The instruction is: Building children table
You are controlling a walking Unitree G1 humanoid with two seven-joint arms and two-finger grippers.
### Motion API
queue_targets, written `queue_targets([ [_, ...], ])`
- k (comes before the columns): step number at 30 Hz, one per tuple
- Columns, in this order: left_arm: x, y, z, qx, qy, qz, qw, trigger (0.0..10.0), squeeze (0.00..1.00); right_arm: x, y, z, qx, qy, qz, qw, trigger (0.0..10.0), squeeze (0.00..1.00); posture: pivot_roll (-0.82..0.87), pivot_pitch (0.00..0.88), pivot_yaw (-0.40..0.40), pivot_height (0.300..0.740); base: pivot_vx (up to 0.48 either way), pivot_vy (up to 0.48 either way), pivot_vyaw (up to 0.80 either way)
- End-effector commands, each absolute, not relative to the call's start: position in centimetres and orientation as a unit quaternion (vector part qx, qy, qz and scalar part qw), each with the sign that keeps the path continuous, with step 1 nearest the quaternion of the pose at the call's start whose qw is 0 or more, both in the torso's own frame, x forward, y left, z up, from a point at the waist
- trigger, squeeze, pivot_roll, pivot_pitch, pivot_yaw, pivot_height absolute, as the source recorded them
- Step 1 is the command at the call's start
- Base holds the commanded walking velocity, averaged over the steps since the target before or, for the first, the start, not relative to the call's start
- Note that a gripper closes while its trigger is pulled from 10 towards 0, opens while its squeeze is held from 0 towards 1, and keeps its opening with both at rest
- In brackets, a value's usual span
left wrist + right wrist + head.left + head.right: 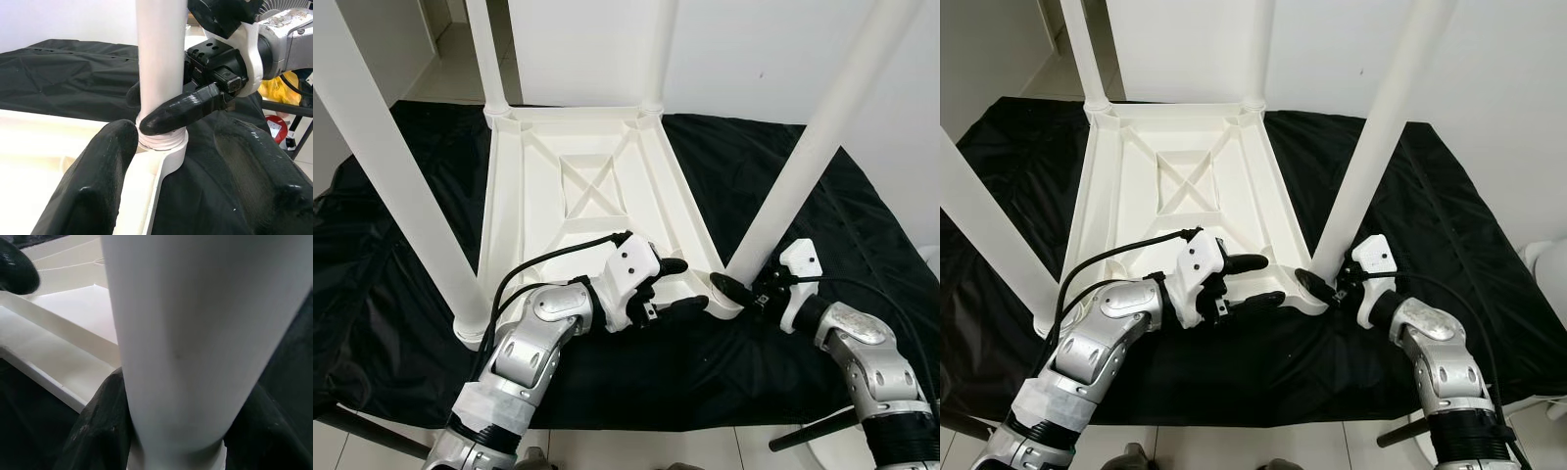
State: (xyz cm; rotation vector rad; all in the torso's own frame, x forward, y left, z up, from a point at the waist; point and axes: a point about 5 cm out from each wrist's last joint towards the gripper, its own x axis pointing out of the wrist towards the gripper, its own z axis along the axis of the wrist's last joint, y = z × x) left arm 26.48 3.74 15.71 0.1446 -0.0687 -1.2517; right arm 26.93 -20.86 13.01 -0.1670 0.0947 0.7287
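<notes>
White table top [578,186] lies upside down on a black cloth [401,255], its ribbed underside up; four white legs stand in its corner sockets, all cut off by the frame's top. Right gripper [161,110] is clamped around the base of the near right leg [803,162]. Left gripper [680,286] hovers, fingers apart, at the table's near edge just beside that socket.
</notes>
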Motion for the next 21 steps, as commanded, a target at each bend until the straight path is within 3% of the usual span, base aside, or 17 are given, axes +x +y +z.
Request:
queue_targets([
  [1, 26.4, 3.7, 15.3, 0.066, -0.023, -0.578, 0.813, 10.0, 0.0, 26.2, -20.7, 11.6, -0.067, 0.08, 0.372, 0.922, 0.0, 0.0, 0.04, 0.0, -0.033, 0.74, 0.0, 0.0, 0.0],
  [4, 26.3, 3.8, 15.1, 0.067, -0.02, -0.579, 0.812, 10.0, 0.0, 25.8, -21.0, 11.4, -0.061, 0.078, 0.356, 0.929, 0.0, 0.0, 0.04, 0.0, -0.031, 0.74, 0.0, 0.0, 0.0],
  [5, 26.3, 3.8, 15.1, 0.067, -0.019, -0.579, 0.812, 10.0, 0.0, 25.8, -21.1, 11.4, -0.059, 0.073, 0.344, 0.934, 10.0, 0.0, 0.04, 0.0, -0.032, 0.74, 0.0, 0.0, 0.0],
  [13, 26.5, 4.0, 15.3, 0.07, -0.019, -0.575, 0.815, 10.0, 0.0, 25.9, -20.6, 11.7, -0.038, 0.046, 0.271, 0.961, 10.0, 0.0, 0.04, 0.007, -0.031, 0.74, 0.0, 0.0, 0.0],
  [16, 26.6, 4.2, 15.2, 0.069, -0.018, -0.57, 0.818, 10.0, 0.0, 25.7, -18.4, 11.1, -0.02, 0.032, 0.156, 0.987, 10.0, 0.0, 0.03, 0.015, -0.028, 0.74, 0.0, 0.0, 0.0],
  [21, 26.6, 4.2, 15.1, 0.065, -0.018, -0.566, 0.822, 10.0, 0.0, 25.5, -17.0, 10.9, -0.008, 0.028, 0.102, 0.994, 10.0, 0.0, 0.02, 0.019, -0.03, 0.74, 0.0, 0.0, 0.0],
])
